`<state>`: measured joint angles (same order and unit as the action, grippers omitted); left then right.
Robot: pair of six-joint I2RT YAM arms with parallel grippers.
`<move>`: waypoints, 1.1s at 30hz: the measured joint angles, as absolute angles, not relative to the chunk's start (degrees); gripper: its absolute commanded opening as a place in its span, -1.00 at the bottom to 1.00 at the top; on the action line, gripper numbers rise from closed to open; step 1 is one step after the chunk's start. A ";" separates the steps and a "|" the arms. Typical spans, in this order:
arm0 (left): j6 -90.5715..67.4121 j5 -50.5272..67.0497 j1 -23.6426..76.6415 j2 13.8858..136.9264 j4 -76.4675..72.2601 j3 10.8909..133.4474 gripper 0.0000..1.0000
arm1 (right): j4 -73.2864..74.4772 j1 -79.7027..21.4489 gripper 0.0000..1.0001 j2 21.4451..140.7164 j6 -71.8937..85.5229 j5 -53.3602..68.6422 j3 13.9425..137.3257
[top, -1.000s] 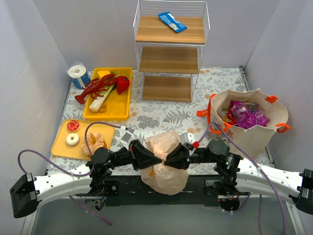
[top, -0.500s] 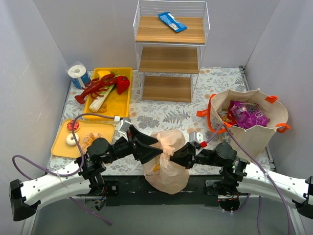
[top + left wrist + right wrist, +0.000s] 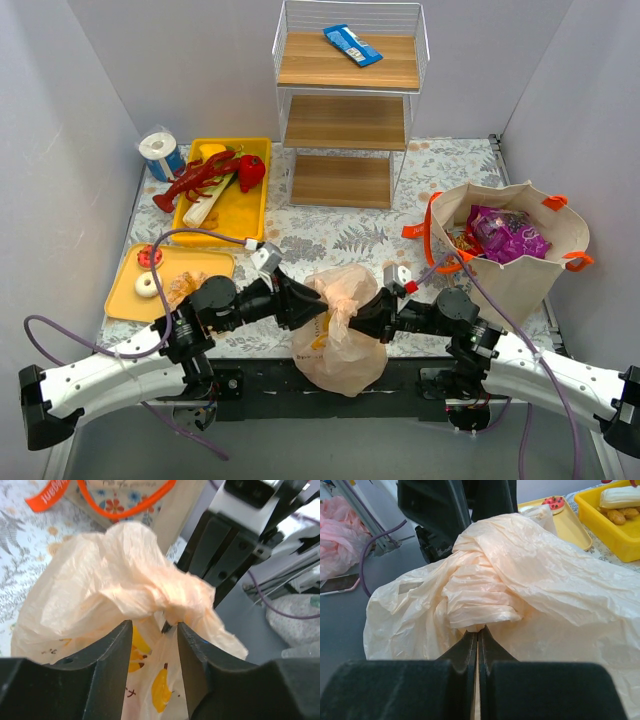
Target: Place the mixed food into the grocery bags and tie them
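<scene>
A thin peach grocery bag (image 3: 338, 350) with yellow prints sits at the table's near edge between my two grippers, its top bunched into a twisted knot (image 3: 480, 597). My right gripper (image 3: 477, 631) is shut on a strip of that plastic just under the knot. Facing it from the left, my left gripper (image 3: 154, 627) has its jaws standing apart, with the bag's printed side showing through the gap and the knot (image 3: 170, 597) just past the tips. A beige tote (image 3: 520, 275) with orange handles stands at the right, holding a purple snack packet (image 3: 508, 237).
A deep yellow tray (image 3: 245, 225) with a red lobster and a leek sits at back left, a paper roll (image 3: 158, 150) beside it. A flat yellow tray (image 3: 205, 265) of doughnuts lies nearer. A wire shelf rack (image 3: 350, 120) at the back carries a blue packet (image 3: 352, 45).
My left gripper let go of the bag, opened wide, then narrowed again. The right gripper closed fully on the plastic. Both grippers shifted slightly away from the table's near edge.
</scene>
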<state>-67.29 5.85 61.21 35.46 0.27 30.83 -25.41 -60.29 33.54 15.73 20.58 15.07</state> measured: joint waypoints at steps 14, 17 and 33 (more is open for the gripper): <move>-66.92 9.34 61.21 41.34 -9.72 25.15 -0.15 | -29.04 -48.03 -0.97 33.87 22.26 32.86 12.21; -66.52 8.27 61.17 43.31 -13.13 24.25 -0.16 | -29.06 -47.13 -0.97 34.06 22.65 34.44 12.21; -63.51 8.91 60.47 57.23 -31.18 24.01 -1.00 | -27.11 -45.50 -0.97 35.38 23.49 37.34 12.38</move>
